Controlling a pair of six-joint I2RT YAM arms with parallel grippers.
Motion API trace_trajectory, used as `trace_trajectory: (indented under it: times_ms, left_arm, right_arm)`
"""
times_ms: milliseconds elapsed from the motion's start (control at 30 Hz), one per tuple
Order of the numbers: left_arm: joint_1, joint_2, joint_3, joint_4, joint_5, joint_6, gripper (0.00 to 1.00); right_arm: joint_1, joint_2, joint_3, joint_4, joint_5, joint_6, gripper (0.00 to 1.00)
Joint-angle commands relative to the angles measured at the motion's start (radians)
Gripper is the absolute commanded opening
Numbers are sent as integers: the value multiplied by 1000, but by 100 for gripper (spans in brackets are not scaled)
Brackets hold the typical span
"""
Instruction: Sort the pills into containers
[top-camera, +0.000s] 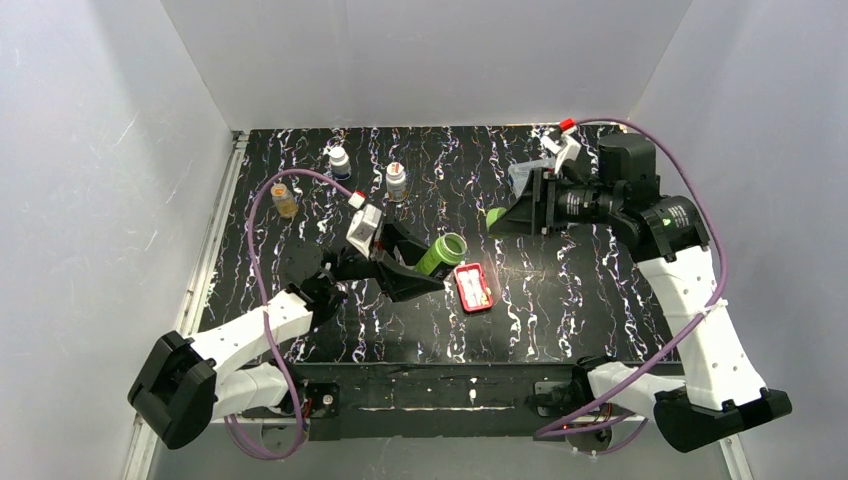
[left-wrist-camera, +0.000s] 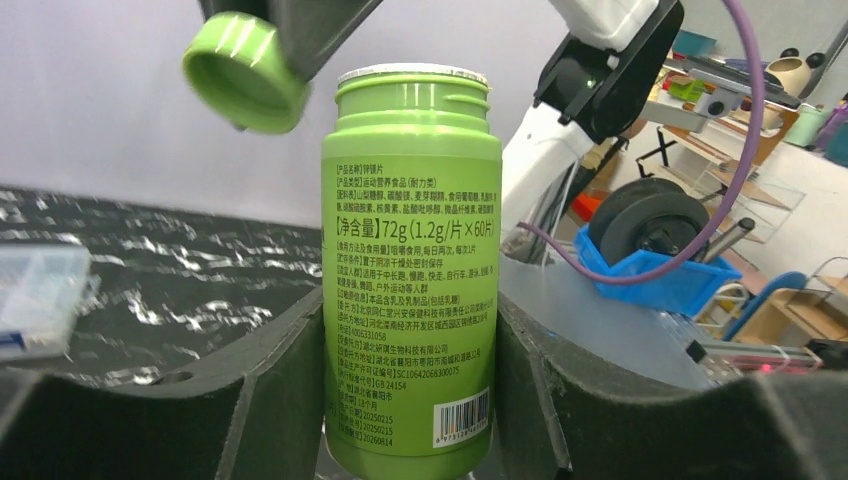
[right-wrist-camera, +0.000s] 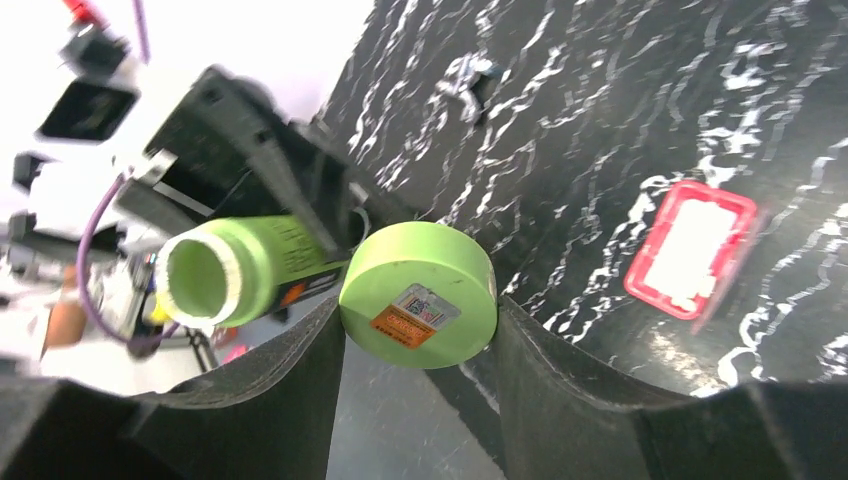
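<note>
My left gripper is shut on a green pill bottle; its mouth is uncapped and tilts up and to the right. The bottle's green cap sits between the fingers of my right gripper, which is shut on it a little beyond and to the right of the bottle's mouth. The red pill case with its whitish containers lies open on the table just right of the left gripper. No loose pills show.
Three small bottles stand at the back left: a white-capped one, another with a white cap and an amber one. A clear plastic box lies left of the left gripper's view. The black marbled table has white walls around it.
</note>
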Motion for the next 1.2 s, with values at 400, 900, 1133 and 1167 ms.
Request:
trace_trajectory:
  times_ms: [400,900,1133,1167]
  left_arm:
    - [-12,-13,-4,-205,121,-30,0]
    - [-59,10,54,-202,193,-60,0]
    - [-77,24,92,-255,220,-39,0]
    - [-77,29,95,-257,224,-39,0]
  right_arm:
    - [172,-41,-55,-10,-197,-132,30]
    - [247,-3,-21,-63,-140,-182,31]
    - [289,11,-6,-75,-140,-192,31]
    - [292,11,-7,-77,-138,-192,31]
